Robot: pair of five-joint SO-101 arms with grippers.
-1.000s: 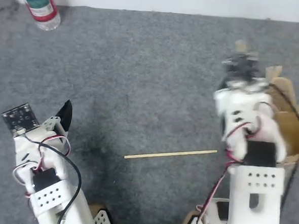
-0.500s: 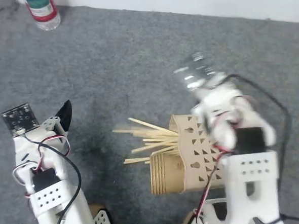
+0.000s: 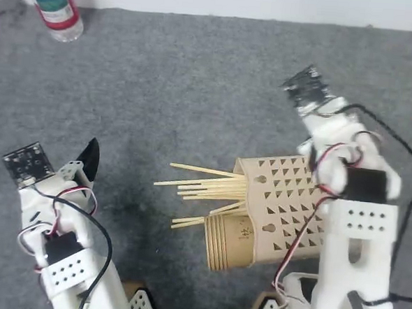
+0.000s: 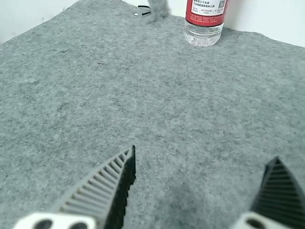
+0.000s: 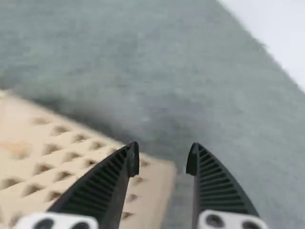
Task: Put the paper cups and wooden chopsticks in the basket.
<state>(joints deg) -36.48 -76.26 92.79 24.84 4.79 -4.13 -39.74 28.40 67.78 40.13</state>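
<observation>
My right claw, narrowly parted and empty, hangs at the edge of the tan perforated basket lying sideways; left claw gapes wide.

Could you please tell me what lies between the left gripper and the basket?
In the high view, bare grey mat, then wooden chopsticks sticking out of the basket towards the left gripper.

I record a clear bottle with a red-banded label, standing upright at the far left corner of the counter. Grey felt covers the counter throughout. A white wall runs along its far edge. I note a grey fuzzy tuft near the bottle and one dark speck on the felt.
</observation>
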